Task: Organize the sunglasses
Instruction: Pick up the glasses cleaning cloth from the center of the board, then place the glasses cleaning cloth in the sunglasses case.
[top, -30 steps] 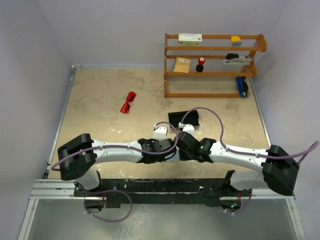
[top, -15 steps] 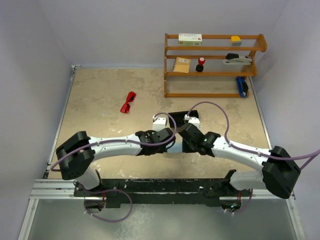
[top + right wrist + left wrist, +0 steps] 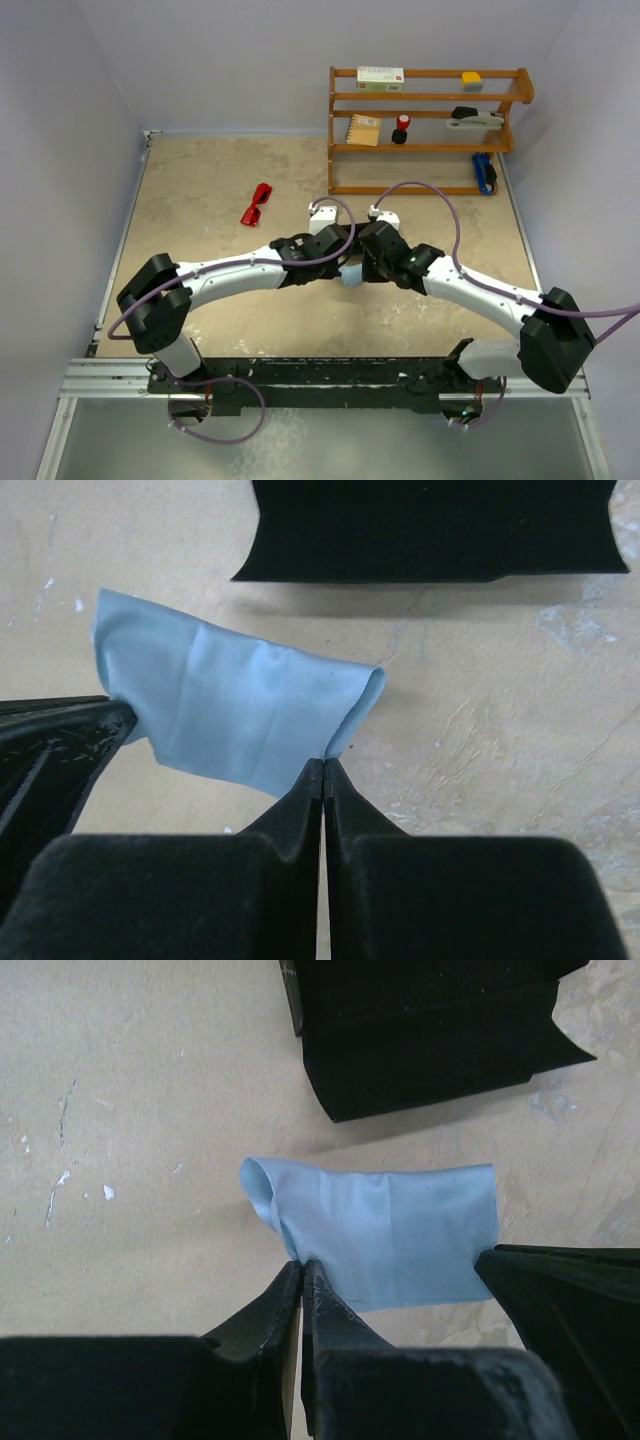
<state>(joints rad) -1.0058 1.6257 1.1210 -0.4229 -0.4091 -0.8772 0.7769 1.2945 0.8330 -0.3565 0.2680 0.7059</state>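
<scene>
Just on the near side of the black case (image 3: 430, 1030), you have both end effectors closed to a pinch on the light blue cloth (image 3: 390, 1235). The left end effector (image 3: 302, 1265) nips one lower corner and the right end effector (image 3: 324, 765) the opposite one, jaws pressed fully together with only fabric between them. The cloth hangs stretched between the two, one edge curling over on itself, and looks to be held off the worktop (image 3: 200, 270), though you cannot be sure of that from these views. The sunglasses (image 3: 257, 204) are not in hand: they lie on the worktop well apart from the case, off to its left as the overhead camera sees it, and farther from the arm bases. Whether their arms are folded is too small to tell. Expect them to be light and stiff, probably glossy plastic, so they may skid or pivot under a glancing touch rather than sit for you. The thin arms and hinges are likely the weak points, and the lenses would mark easily. Your best hold is probably across the bridge or along the top bar of the frame, closing gently, with the fingers kept off the lenses.
</scene>
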